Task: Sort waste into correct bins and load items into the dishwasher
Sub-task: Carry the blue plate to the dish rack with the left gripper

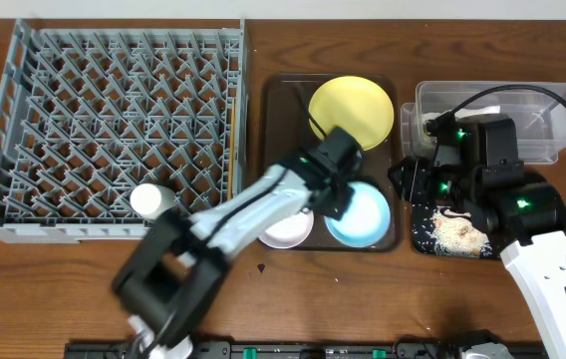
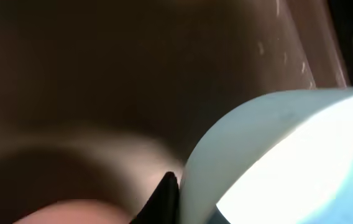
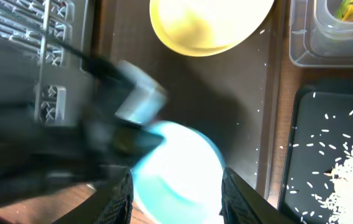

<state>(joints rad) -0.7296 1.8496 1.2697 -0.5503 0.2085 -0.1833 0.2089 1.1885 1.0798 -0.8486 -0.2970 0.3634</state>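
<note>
My left gripper (image 1: 341, 194) is shut on the left rim of the light blue bowl (image 1: 363, 217), which is lifted off the brown tray beside the white bowl (image 1: 288, 229). In the left wrist view one dark fingertip (image 2: 164, 199) presses against the bowl's pale wall (image 2: 276, 155). The yellow plate (image 1: 353, 108) lies at the tray's far end. My right gripper (image 3: 176, 199) hangs open above the blue bowl (image 3: 176, 174), holding nothing. A white cup (image 1: 150, 200) stands in the grey dish rack (image 1: 114, 130). Rice crumbs (image 1: 457, 234) lie on the black tray (image 1: 424, 234).
The brown serving tray (image 1: 278, 110) lies between the rack and the bins. The clear tub (image 1: 537, 130) stands behind the black tray, with a yellow-green wrapper (image 3: 347, 9) inside it. Thin wooden chopsticks (image 1: 231, 140) lie along the rack's right edge.
</note>
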